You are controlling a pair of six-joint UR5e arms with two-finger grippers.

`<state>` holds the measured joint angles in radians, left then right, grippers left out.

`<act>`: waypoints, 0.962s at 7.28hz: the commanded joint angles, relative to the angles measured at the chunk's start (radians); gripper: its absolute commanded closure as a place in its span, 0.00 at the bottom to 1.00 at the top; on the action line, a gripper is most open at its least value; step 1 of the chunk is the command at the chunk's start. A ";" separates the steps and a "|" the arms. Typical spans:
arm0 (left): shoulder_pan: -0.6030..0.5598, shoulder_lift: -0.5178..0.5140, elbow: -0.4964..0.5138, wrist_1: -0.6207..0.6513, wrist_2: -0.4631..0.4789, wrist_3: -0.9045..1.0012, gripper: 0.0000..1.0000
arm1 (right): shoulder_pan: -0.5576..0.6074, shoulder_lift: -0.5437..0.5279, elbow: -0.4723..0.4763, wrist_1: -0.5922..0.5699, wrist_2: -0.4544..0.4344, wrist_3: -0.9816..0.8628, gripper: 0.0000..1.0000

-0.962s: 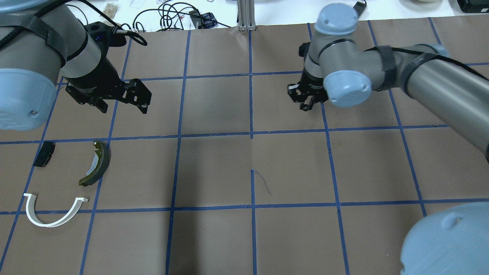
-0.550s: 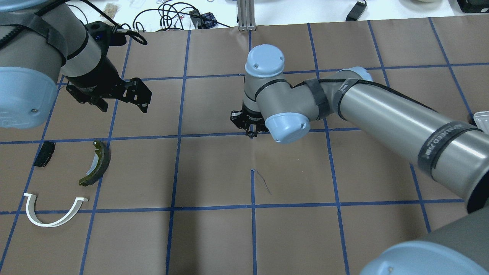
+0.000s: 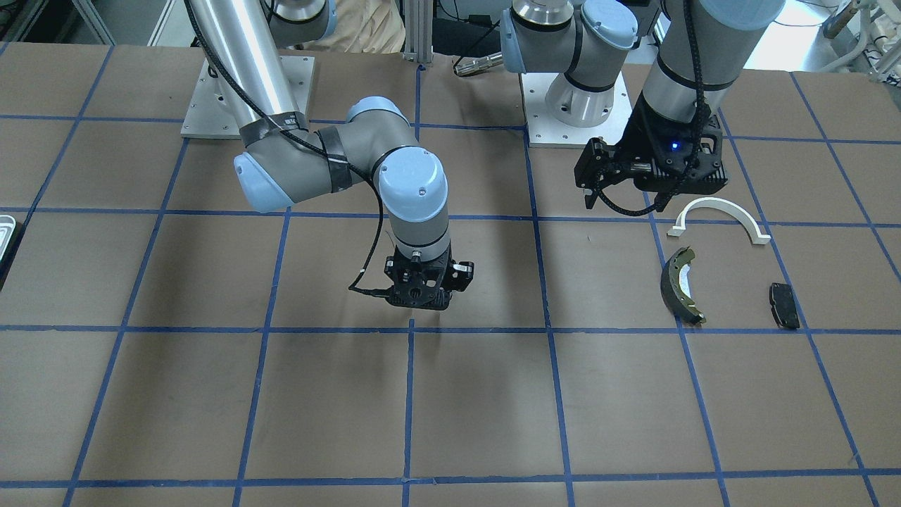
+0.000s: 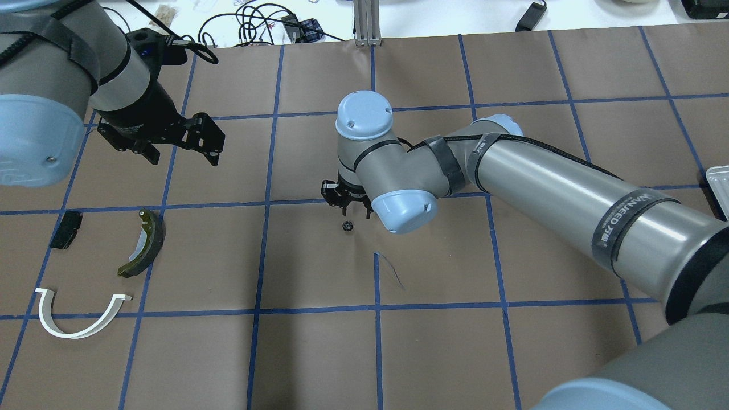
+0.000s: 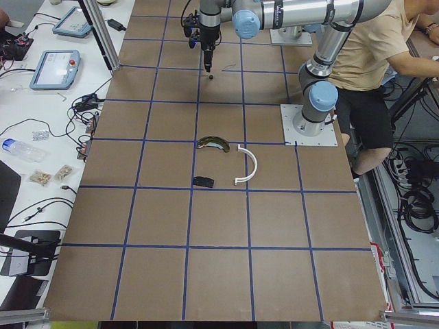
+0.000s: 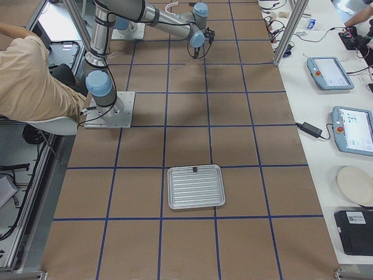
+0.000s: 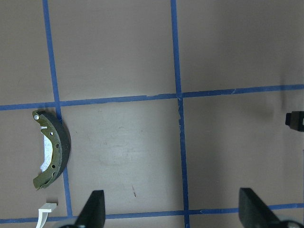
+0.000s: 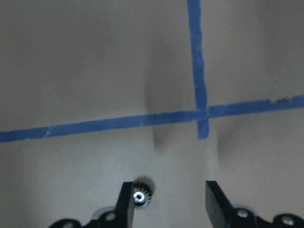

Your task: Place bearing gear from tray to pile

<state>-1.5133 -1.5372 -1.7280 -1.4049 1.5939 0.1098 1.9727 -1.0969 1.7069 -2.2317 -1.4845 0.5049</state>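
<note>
The bearing gear [image 4: 347, 226] is a small dark toothed wheel lying on the brown paper near the table's middle. In the right wrist view the gear [image 8: 141, 195] sits beside one finger. My right gripper [image 4: 345, 209] hovers just over it, open and empty [image 8: 168, 199]. The pile lies far to the left: a white arch [image 4: 74, 335], a dark brake shoe [image 4: 145, 245] and a black brake pad [image 4: 65, 229]. My left gripper [image 4: 182, 152] hangs open and empty above bare paper to the right of the pile [image 7: 173, 209]. The silvery tray [image 6: 195, 189] lies at the right end; only its edge [image 4: 719, 185] shows overhead.
Blue tape lines grid the brown paper. A small dark piece [image 6: 194, 170] lies at the tray's far rim. A person in a beige shirt [image 5: 374, 48] sits behind the robot bases. Cables and tablets lie on the white bench [image 6: 344, 116] past the table's far edge.
My right arm has swept left from the table's right half to its middle. Its jaws have opened, and the gear now lies on the paper. The left arm has barely moved.
</note>
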 commanded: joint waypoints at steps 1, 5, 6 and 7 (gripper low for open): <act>-0.007 -0.068 -0.016 0.115 -0.014 -0.022 0.00 | -0.198 -0.055 -0.004 0.056 -0.040 -0.379 0.00; -0.186 -0.234 -0.030 0.230 -0.015 -0.226 0.00 | -0.582 -0.164 -0.003 0.196 -0.043 -1.036 0.00; -0.236 -0.283 -0.030 0.248 -0.015 -0.286 0.00 | -0.671 -0.194 0.000 0.245 -0.054 -1.189 0.00; -0.273 -0.328 -0.031 0.300 -0.018 -0.345 0.00 | -0.771 -0.216 0.002 0.273 -0.100 -1.379 0.00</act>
<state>-1.7348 -1.8087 -1.7582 -1.1546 1.5777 -0.1622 1.3192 -1.2821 1.7066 -2.0029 -1.5472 -0.6601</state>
